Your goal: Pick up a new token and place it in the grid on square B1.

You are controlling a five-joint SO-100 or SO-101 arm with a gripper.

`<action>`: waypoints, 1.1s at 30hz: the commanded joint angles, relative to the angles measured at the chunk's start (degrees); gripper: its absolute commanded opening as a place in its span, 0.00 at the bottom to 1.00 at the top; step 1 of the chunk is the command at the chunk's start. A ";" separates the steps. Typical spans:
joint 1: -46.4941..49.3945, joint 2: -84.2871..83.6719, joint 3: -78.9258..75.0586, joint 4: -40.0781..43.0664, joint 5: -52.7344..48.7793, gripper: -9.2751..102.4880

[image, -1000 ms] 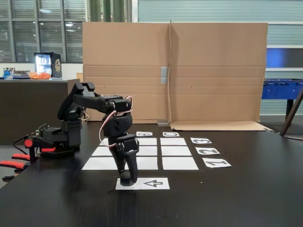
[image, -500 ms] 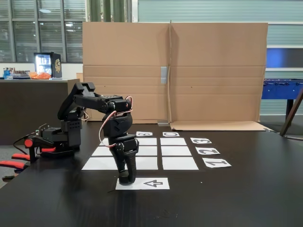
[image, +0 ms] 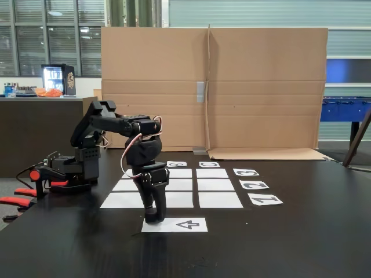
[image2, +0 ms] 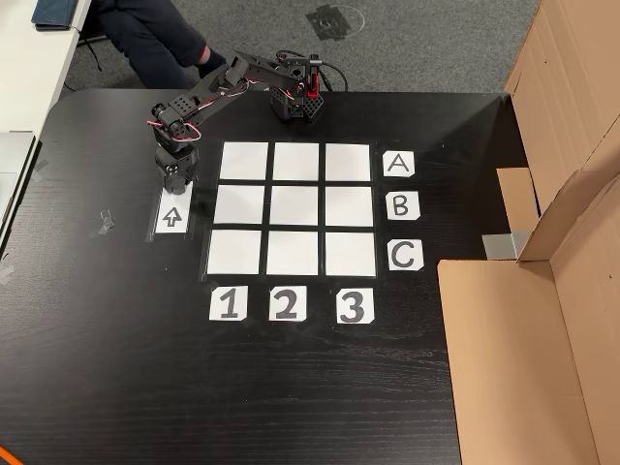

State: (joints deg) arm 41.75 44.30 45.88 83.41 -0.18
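Your pincer points down over the arrow strip's end beside the grid; you cannot tell how far it gapes. Any token is hidden beneath it. B1 lies bare.

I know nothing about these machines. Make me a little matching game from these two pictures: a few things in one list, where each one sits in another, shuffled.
Things:
1. pincer
2. label A
3. label 2
4. folded cardboard

Places, as the other view shows them:
a. right of the grid's top row
b. along the table's right side
c. over the top end of the arrow strip, left of the grid
d. below the grid's middle column

Pairs: 1-c, 2-a, 3-d, 4-b
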 commanded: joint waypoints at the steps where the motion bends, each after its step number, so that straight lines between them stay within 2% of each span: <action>1: -0.44 7.47 -2.02 2.29 0.53 0.21; 17: -2.37 20.57 -1.67 10.63 0.70 0.21; 33: -12.39 26.54 1.93 14.50 1.14 0.21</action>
State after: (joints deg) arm 30.94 66.88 47.55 97.73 0.35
